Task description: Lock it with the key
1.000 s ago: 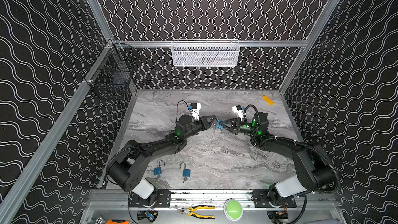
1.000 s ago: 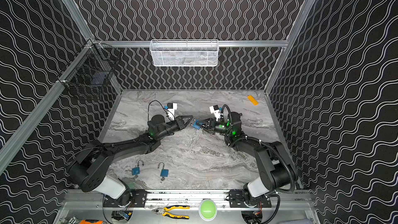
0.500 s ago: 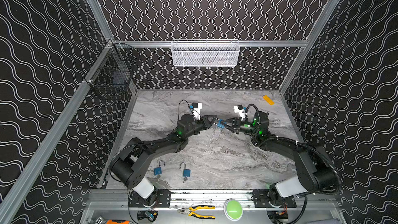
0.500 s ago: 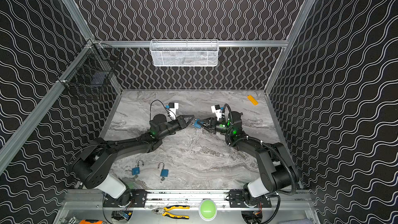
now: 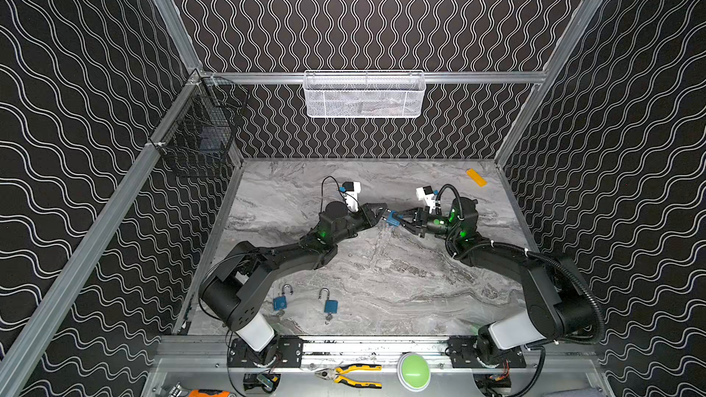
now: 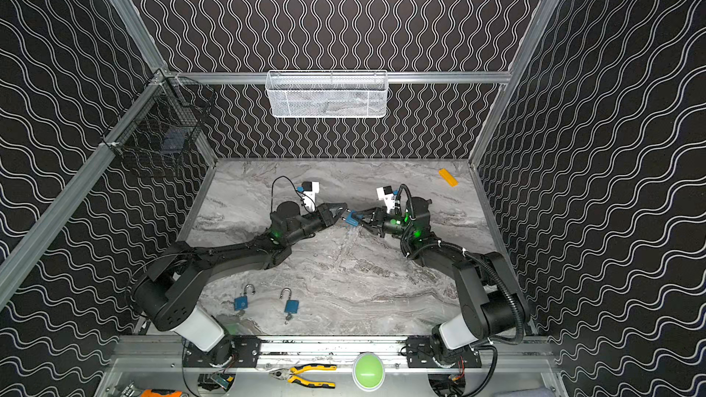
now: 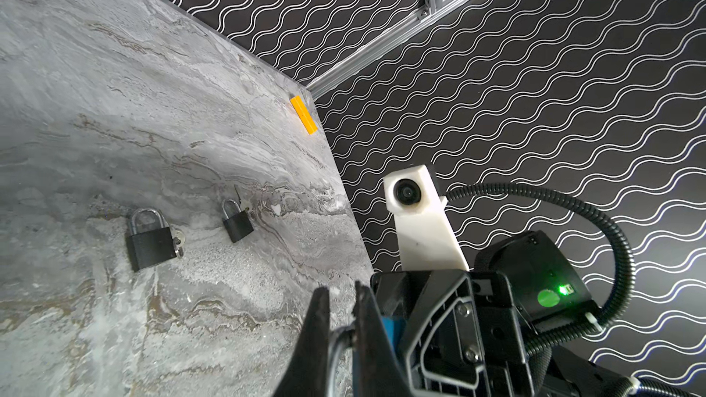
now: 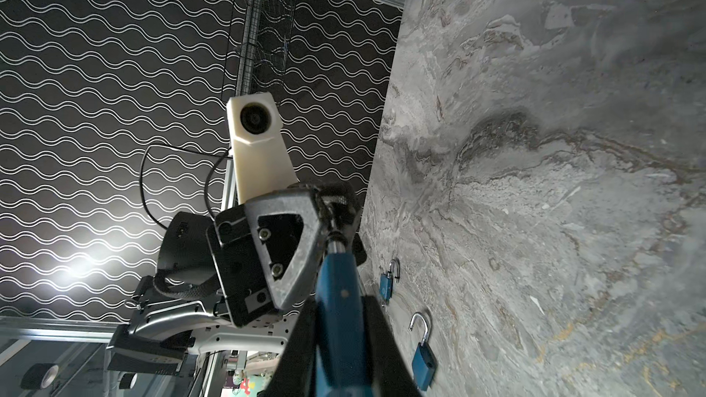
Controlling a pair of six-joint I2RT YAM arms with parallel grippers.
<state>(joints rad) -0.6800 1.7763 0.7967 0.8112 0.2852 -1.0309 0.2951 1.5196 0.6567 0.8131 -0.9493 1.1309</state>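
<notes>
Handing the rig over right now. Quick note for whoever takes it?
Left gripper: shut on what looks like the shackle of the blue padlock.
Right gripper: shut on that padlock's body, clear of the table.
Table: two spare blue padlocks near the left arm's base, the second with its shackle open; two dark padlocks, shackles closed.
Done: lock held two-handed.
Left: held lock's state unclear; open spare not yet closed.
</notes>
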